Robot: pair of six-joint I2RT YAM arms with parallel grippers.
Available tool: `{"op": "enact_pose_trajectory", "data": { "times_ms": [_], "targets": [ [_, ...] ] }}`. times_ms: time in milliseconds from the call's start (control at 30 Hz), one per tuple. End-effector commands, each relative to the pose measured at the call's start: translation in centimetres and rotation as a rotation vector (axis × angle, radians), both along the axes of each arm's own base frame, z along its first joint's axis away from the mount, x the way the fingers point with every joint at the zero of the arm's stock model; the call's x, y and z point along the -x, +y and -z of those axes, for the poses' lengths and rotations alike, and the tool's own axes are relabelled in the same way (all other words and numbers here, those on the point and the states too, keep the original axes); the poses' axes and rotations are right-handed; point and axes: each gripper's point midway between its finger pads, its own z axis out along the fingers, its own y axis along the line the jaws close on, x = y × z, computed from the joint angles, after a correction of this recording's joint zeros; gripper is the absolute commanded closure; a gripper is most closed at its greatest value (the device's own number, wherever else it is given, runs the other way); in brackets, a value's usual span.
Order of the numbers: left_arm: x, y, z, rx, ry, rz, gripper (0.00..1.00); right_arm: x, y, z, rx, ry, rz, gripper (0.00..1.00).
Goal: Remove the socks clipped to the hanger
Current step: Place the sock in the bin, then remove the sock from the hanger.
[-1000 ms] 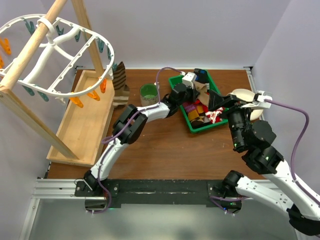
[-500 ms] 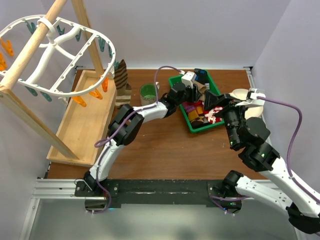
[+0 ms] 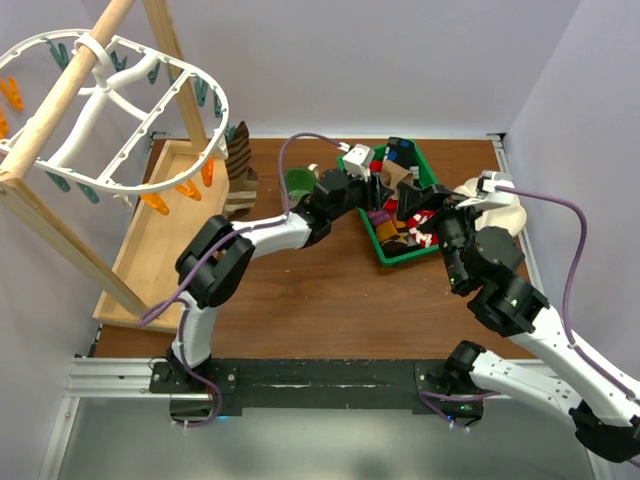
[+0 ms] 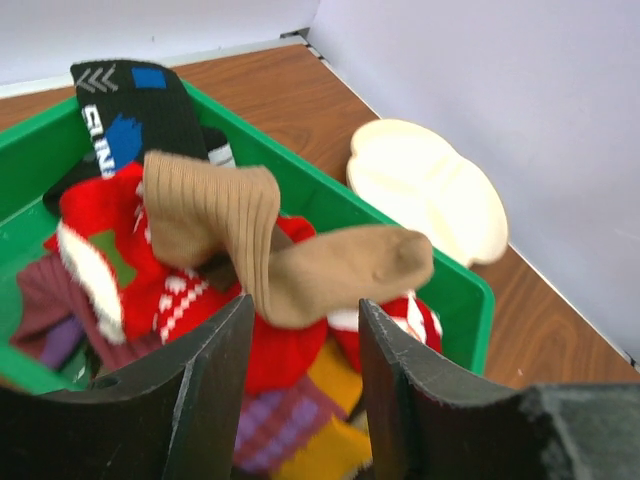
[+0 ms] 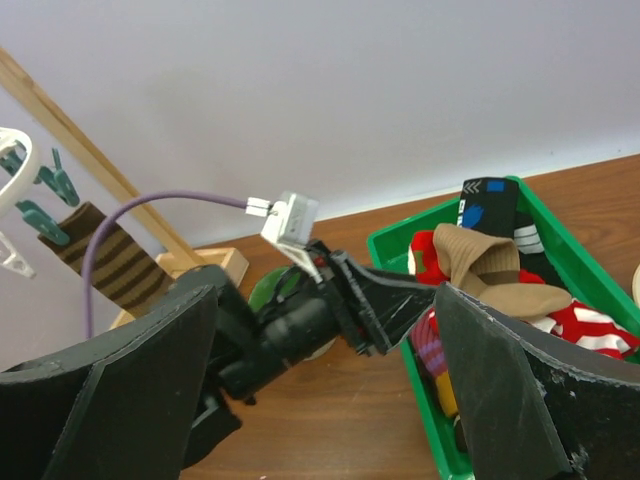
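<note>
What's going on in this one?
The left pincer hangs open over a green bin of socks, just above a tan sock lying on the pile. The right pincer is wide open at the bin's right side, holding nothing. One brown striped sock is clipped to the white hanger, so the job is not finished.

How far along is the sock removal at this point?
Done: a pile of socks fills the green bin, a tan sock on top. In hand: nothing; the left gripper hovers open over that sock, and the right gripper is open and empty. Left: one brown striped sock hangs clipped at the hanger's right rim; its other visible clips are bare.
</note>
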Motion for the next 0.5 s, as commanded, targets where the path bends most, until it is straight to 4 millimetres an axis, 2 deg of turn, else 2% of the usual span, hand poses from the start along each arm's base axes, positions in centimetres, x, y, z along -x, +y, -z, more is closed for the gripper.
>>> {"op": "enact_pose_trajectory", "data": {
  "times_ms": [0,33,67,100,133,167,200,233,267,300,333,367,400,433,467],
  "targets": [
    [2.2,1.4,-3.3,0.065,-0.054,0.018,0.49,-0.3,1.0,-1.0,-0.023,-0.012,-0.033,0.05],
    [2.8,1.8,-4.2,0.079,-0.063,0.02,0.49,-0.3,1.3,-0.9,-0.023,-0.007,-0.043,0.05],
    [3.7,2.3,-2.7,0.067,-0.029,0.022,0.49,-0.3,1.8,-1.0,-0.021,-0.008,-0.07,0.05],
    [4.2,2.8,-2.6,0.069,-0.026,0.015,0.49,-0.3,2.2,-1.0,-0.02,-0.008,-0.084,0.05],
    [5.0,3.2,-3.7,0.093,-0.04,0.015,0.49,-0.6,2.9,-0.7,-0.01,-0.002,-0.1,0.05],
    [5.9,3.9,-2.0,0.081,0.003,0.009,0.49,-0.7,3.4,-1.1,-0.016,-0.008,-0.119,0.04],
    [6.5,4.5,-2.7,0.098,0.002,0.001,0.49,-0.7,4.4,-1.1,-0.01,-0.01,-0.166,0.04],
    [6.9,5.1,-2.5,0.103,0.014,-0.009,0.49,-1.3,5.6,-0.4,0.011,0.008,-0.195,0.04],
    [7.8,5.9,-0.9,0.093,0.058,-0.02,0.49,-1.7,6.0,-0.7,0.005,0.002,-0.209,0.04],
    [8.1,6.7,-0.6,0.094,0.069,-0.041,0.49,-1.7,7.3,-0.2,0.017,0.013,-0.266,0.04],
    [8.8,7.5,-1.3,0.102,0.071,-0.049,0.49,-2.0,7.9,-0.4,0.007,-0.003,-0.289,0.05],
    [9.9,8.5,0.4,0.082,0.109,-0.054,0.49,-2.9,8.6,-0.3,0.001,-0.017,-0.3,0.05],
    [9.9,9.6,0.7,0.079,0.117,-0.101,0.49,-3.2,9.2,-0.3,-0.004,-0.028,-0.321,0.05],
    [10.7,10.7,0.0,0.086,0.116,-0.119,0.49,-3.2,10.2,-0.3,-0.002,-0.039,-0.375,0.06],
    [11.2,12.3,1.8,0.063,0.155,-0.168,0.49,-4.3,11.0,-0.4,-0.007,-0.063,-0.396,0.06]
  ]
}}
